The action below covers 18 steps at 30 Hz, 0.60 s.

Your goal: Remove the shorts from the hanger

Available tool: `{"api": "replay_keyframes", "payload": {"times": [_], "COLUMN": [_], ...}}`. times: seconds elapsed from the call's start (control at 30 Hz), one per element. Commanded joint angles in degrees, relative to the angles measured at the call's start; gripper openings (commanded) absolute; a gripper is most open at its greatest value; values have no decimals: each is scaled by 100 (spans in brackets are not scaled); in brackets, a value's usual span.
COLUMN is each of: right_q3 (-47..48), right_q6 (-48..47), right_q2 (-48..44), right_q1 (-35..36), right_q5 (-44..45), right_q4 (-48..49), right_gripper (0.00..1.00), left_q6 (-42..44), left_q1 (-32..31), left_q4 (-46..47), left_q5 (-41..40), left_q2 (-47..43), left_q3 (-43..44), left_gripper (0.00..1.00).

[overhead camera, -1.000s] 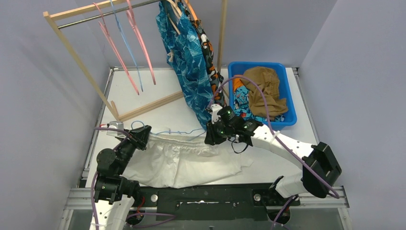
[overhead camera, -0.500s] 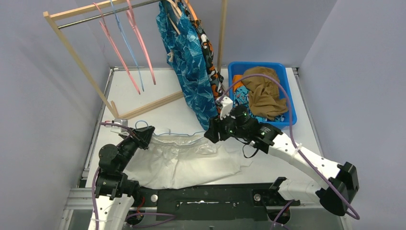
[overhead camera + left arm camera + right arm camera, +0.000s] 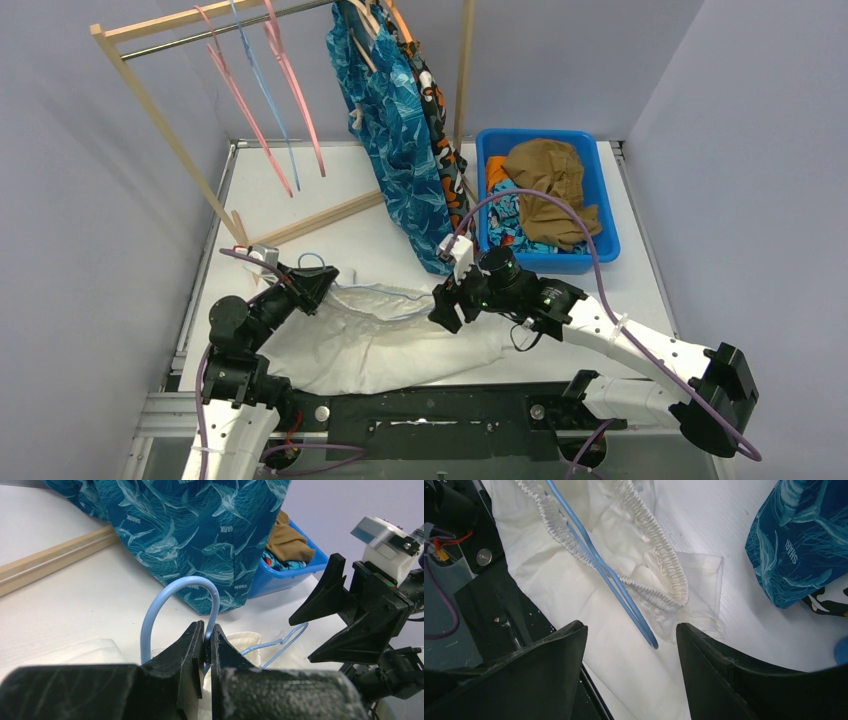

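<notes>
A: L pincer clenched on hook of blue hanger. R pincer released, hovering just above white shorts, which lie only partly on tabletop w/ hanger across waistband.
B: Handling?
A: Fabric looks light, limp, prob slides easy. Grab hanger end right between R pincer's fingers.
B: Any text?
A: "SHARK" on teal shorts beyond L pincer.

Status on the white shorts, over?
Left gripper shut on light-blue wire hanger hook. Right gripper open over white fabric shorts. Hanger lies across waistband.
</notes>
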Motion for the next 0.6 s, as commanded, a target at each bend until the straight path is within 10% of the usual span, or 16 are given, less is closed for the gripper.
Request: {"api": "replay_keyframes", "payload": {"times": [0.0,0.37,0.57], "right_q3": [171,229,173], "right_q6": [-302,-407,-256], "right_q2": [-84,-66,-174], "right_q1": [14,-135,-312], "right_q5": [-314,-911,-1005], "right_q4": [396,192,306], "right_gripper": [64,8,4], "left_q6": [-106,-108,-117], "left_q1": [25,25,25], "left_q4": [648,628,599], "left_q5": [438,388,315], "left_q2": [67,76,78], "left_q3": [34,43,51], "left_gripper": [0,0,0]}}
